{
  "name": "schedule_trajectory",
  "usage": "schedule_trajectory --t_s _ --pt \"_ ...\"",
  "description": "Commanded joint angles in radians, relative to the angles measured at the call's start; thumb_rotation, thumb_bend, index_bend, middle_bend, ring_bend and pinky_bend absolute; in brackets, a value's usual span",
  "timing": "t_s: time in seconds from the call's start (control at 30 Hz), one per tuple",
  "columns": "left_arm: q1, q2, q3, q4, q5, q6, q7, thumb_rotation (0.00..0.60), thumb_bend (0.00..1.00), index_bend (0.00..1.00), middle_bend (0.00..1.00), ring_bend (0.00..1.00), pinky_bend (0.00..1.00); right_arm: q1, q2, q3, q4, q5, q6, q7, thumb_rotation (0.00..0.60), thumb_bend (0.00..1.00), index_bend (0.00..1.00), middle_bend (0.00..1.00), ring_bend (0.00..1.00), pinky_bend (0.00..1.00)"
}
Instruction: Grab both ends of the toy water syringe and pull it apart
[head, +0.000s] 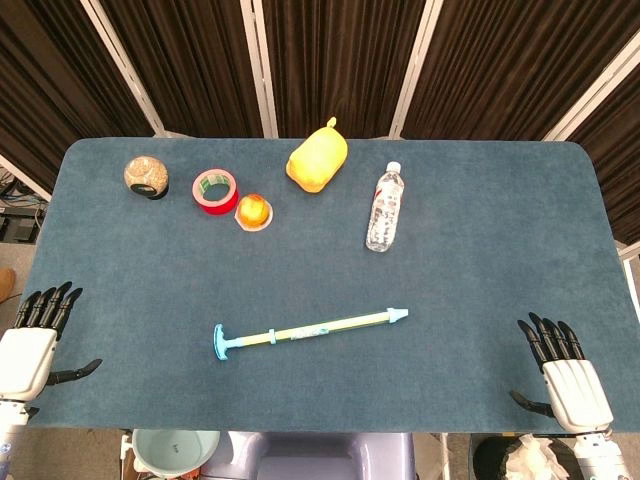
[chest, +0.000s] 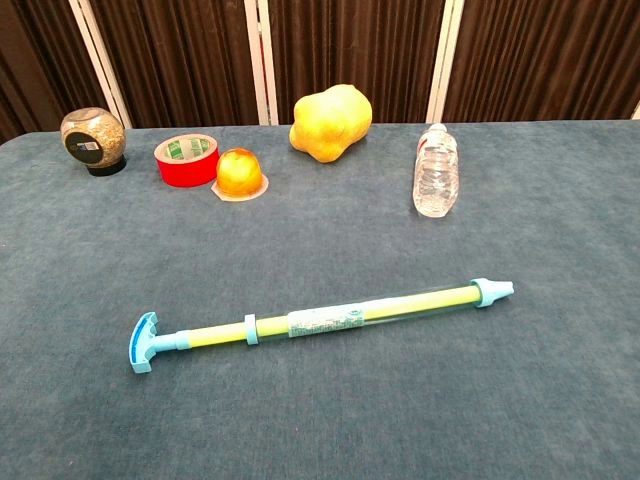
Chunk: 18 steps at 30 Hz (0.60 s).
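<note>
Teal cloth table (head: 120, 260); dark curtains (head: 330, 60) behind, perhaps pleated.

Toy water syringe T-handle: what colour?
Light blue T-handle, on the syringe's left end; clearest in the chest view.

The toy water syringe (head: 310, 330) lay flat on the blue table, yellow-green barrel, blue T-handle left, nozzle tip right, untouched.
</note>
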Motion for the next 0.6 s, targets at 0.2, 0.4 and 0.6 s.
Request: schedule_trajectory --t_s 0.2,0.4,0.6 --pt "0.000 0.000 0.001 -0.001 0.001 -0.001 0.003 0.600 0.01 0.00 0.00 0.00 0.01 -0.001 0.001 -0.001 0.001 -0.001 0.001 0.001 0.600 0.15 0.03 0.00 0.00 0.00" --pt "-0.001 0.000 0.002 -0.001 0.001 -0.004 0.002 0.600 0.01 0.00 0.00 0.00 0.01 0.001 -0.002 -0.001 0.000 -0.003 0.000 -0.002 0.600 0.15 0.03 0.00 0.00 0.00" --pt "-0.008 0.002 0.009 -0.007 0.010 -0.020 0.002 0.600 0.01 0.00 0.00 0.00 0.01 0.000 -0.004 0.002 0.001 0.007 -0.003 -0.004 0.600 0.15 0.03 0.00 0.00 0.00"
